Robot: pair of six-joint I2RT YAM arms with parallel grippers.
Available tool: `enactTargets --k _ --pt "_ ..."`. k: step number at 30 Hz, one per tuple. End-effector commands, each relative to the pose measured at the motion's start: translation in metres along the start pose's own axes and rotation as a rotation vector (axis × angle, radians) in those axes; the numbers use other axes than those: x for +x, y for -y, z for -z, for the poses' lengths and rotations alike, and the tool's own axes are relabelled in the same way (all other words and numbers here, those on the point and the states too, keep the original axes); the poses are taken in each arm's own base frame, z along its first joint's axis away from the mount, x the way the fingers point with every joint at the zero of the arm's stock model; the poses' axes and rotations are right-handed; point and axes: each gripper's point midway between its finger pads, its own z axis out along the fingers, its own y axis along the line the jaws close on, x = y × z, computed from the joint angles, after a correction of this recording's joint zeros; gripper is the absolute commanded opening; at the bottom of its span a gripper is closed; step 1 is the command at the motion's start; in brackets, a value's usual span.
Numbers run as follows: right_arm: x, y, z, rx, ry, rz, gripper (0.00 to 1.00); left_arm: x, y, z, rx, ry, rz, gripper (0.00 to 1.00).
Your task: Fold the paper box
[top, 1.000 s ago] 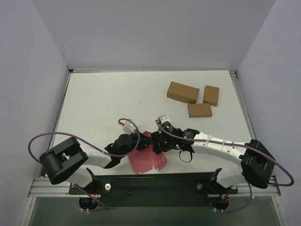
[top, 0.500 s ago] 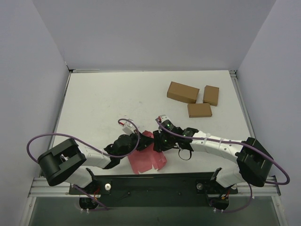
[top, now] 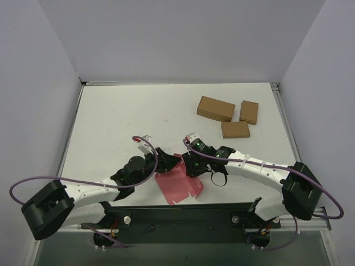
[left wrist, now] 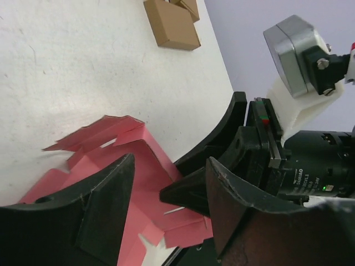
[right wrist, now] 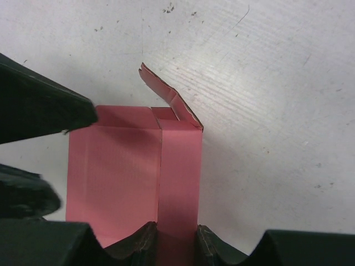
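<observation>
The paper box (top: 178,187) is a pink-red card sheet with notched tabs, lying partly folded near the table's front edge. My right gripper (top: 192,168) is shut on it. In the right wrist view (right wrist: 177,239) its jaws pinch a narrow raised panel of the paper box (right wrist: 119,172), and a small flap curls up at the panel's far end. My left gripper (top: 168,160) hovers at the sheet's left side. In the left wrist view (left wrist: 172,162) it is open, with the pink sheet (left wrist: 130,160) and the right gripper's black finger between its jaws, holding nothing.
Three brown cardboard boxes (top: 216,108) (top: 249,112) (top: 235,129) sit at the back right of the white table; two show in the left wrist view. The table's front edge and black mounting rail (top: 183,213) run just below the sheet.
My left gripper has opened and let go of the sheet, and its arm has swung out to the left. The right gripper closed on the raised panel and the sheet shifted slightly right.
</observation>
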Motion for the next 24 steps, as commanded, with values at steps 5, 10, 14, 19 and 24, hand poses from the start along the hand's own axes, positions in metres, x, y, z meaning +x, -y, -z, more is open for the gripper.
enactTargets --k 5,10,14,19,24 --pt "-0.012 0.028 0.033 0.118 -0.028 0.26 0.17 -0.048 -0.031 0.026 -0.105 -0.009 -0.204 0.66" --pt "-0.009 0.03 0.031 0.113 -0.065 0.341 0.16 -0.095 -0.052 0.018 -0.168 0.038 -0.296 0.66" --pt "-0.007 0.03 0.029 0.117 -0.076 0.369 0.15 -0.093 -0.063 -0.009 -0.178 -0.075 -0.422 0.65" --pt "-0.007 0.035 0.028 0.151 -0.075 0.376 0.16 -0.075 -0.063 -0.038 -0.054 -0.156 -0.493 0.61" --pt "-0.008 0.035 0.023 0.153 -0.082 0.367 0.16 -0.043 -0.05 -0.051 0.058 -0.257 -0.595 0.6"
